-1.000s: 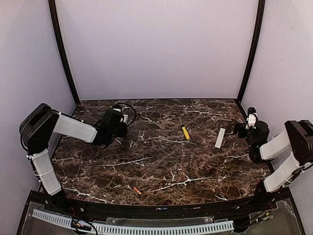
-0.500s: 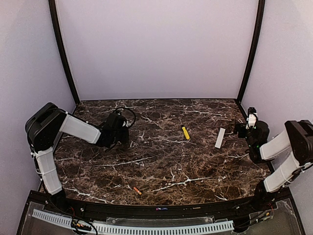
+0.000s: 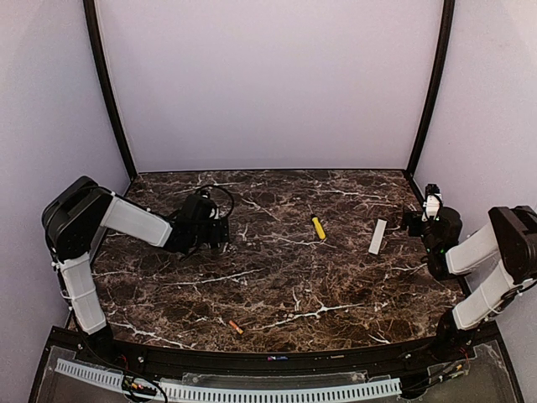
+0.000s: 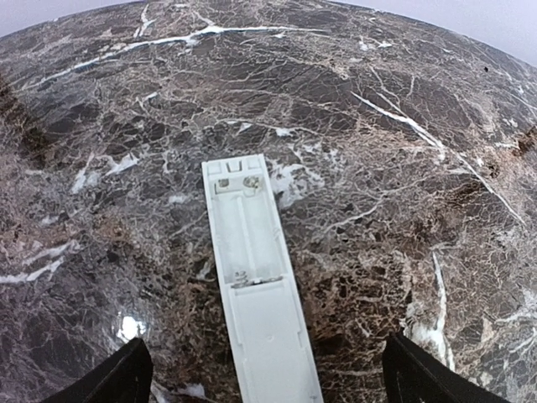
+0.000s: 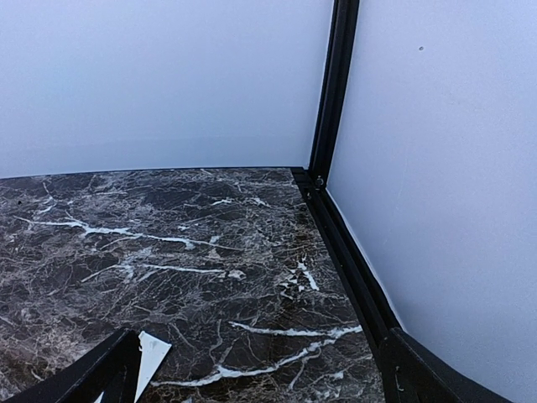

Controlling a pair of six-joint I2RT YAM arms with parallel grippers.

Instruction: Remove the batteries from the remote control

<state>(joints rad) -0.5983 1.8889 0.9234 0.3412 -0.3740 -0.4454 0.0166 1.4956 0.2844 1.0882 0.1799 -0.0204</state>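
Left hand (image 4: 267, 375) is spread wide here, and the wrist view shows both dark fingertips (image 4: 126, 376) standing well out to either side. It is released, gripping nothing. Right between them lies the remote control (image 4: 256, 285), flat on the marble counter (image 4: 403, 168) with its long battery recess facing up. Neither finger touches it; there is bare marble on both flanks. The remote's far end points away from the hand, toward open counter.

From above, that left hand sits in the left rear part of the counter, with the side wall (image 3: 50, 126) to its left and the back wall beyond. To its right runs a broad stretch of marble as far as the yellow-handled screwdriver (image 3: 318, 227).

Over to the right hand (image 3: 418, 221): it too is fully spread and holds nothing. It hangs near the right rear corner, close to the black corner post (image 5: 336, 84) and the dark rail (image 5: 348, 252) along the counter's right edge, so room is tight on that side. The pale cover strip (image 3: 377, 236) lies just to its left, and one corner of the strip peeks in beside a fingertip in the right wrist view, though contact cannot be judged.

One orange-red battery (image 3: 235, 327) rests alone near the front edge, well apart from the remote and both hands.
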